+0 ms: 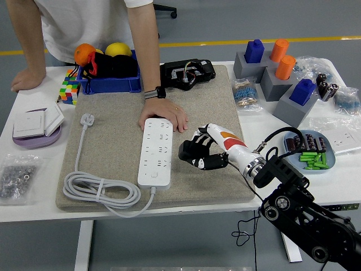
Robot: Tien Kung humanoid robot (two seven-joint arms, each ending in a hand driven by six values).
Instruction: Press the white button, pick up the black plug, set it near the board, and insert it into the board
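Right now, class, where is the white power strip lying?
In the head view, the white power strip lies on the grey mat, left of centre, its far end under a person's hand; the robot's right hand is just right of it.

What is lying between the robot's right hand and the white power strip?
Nothing: in the head view only a narrow bare strip of the grey mat separates the right hand from the power strip.

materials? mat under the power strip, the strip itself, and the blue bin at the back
Mat: looks like felt or low-pile fabric, matte grey-beige, with a speckled fibrous surface and soft rounded edges. Power strip: likely hard moulded plastic, smooth white with a slight sheen and crisp socket cutouts. Blue bin: probably rigid plastic, uniform saturated colour, thin straight walls with a lipped rim.
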